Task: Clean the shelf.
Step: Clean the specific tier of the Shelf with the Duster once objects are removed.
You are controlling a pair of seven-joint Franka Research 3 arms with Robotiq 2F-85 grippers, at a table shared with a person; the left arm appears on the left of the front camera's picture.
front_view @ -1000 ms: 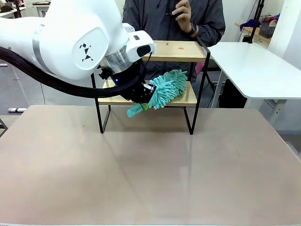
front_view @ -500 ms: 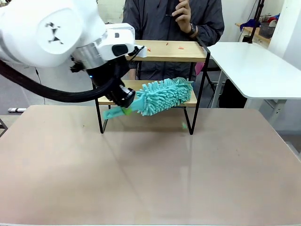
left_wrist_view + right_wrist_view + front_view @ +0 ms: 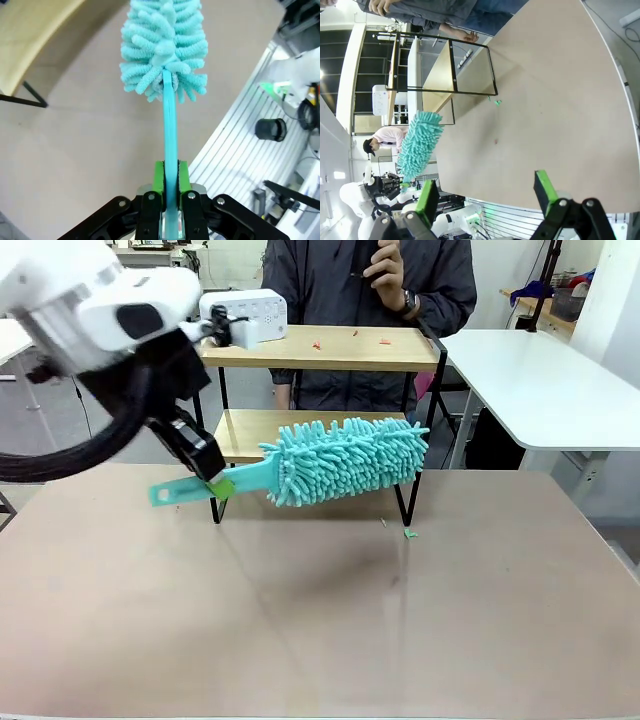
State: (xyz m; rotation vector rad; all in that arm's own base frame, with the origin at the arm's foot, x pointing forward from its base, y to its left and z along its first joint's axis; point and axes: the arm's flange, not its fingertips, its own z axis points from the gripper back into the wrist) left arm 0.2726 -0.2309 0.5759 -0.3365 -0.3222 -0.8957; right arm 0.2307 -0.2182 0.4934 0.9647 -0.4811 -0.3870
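Clamping the left gripper [image 3: 212, 483] tight on the flat handle of a teal microfiber duster [image 3: 345, 460], holding its fluffy head in the air before the lower board of the shelf [image 3: 320, 350], standing near the far edge of the table [image 3: 300, 620]. Holding the right gripper [image 3: 487, 195] with jaws wide apart, grasping nothing, well apart from the duster.
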